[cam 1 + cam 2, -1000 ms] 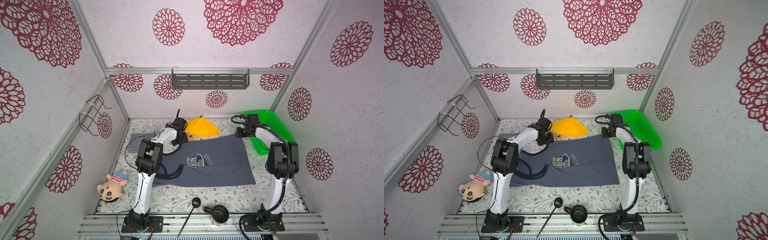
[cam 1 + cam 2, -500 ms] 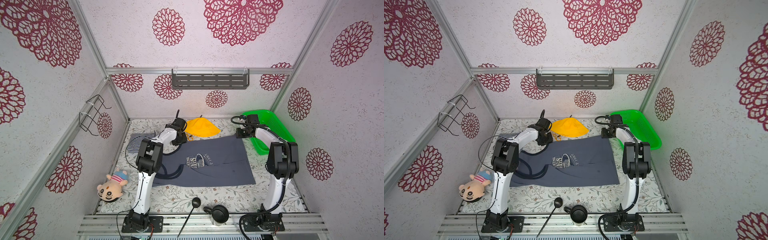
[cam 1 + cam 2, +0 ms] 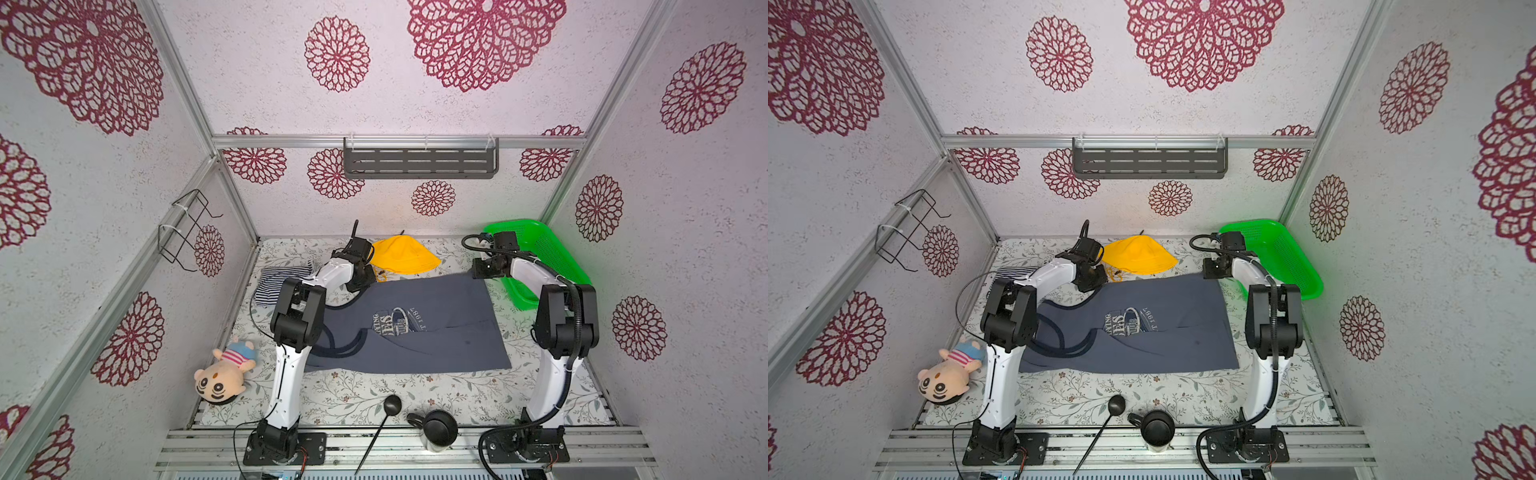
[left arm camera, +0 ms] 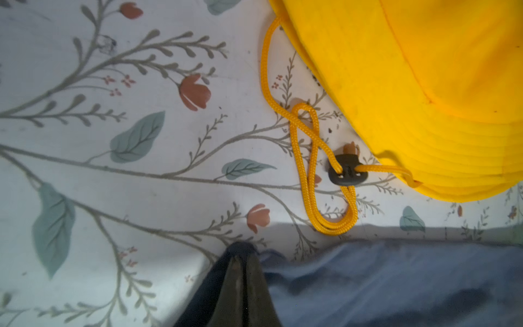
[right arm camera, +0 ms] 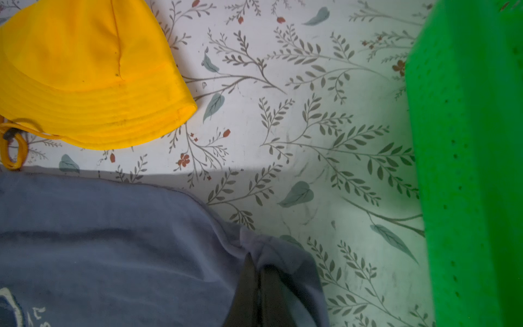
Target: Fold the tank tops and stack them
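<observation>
The floral-covered table (image 3: 374, 395) carries the slate blue-grey tank top (image 3: 436, 345), spread flat across its middle with the chest print facing up and its straps toward the left, as both top views show. A green basket (image 3: 540, 257) stands at the far right, and a yellow hat (image 3: 403, 255) lies just beyond the top's far edge. A striped tank top (image 3: 274, 282) lies folded at the far left. The right gripper (image 5: 256, 263) has its jaws pressed together, pinching the top's far-right corner. The left gripper (image 4: 240, 254) is likewise closed, pinching the dark-trimmed far-left edge, near the hat's cord (image 4: 305, 158).
</observation>
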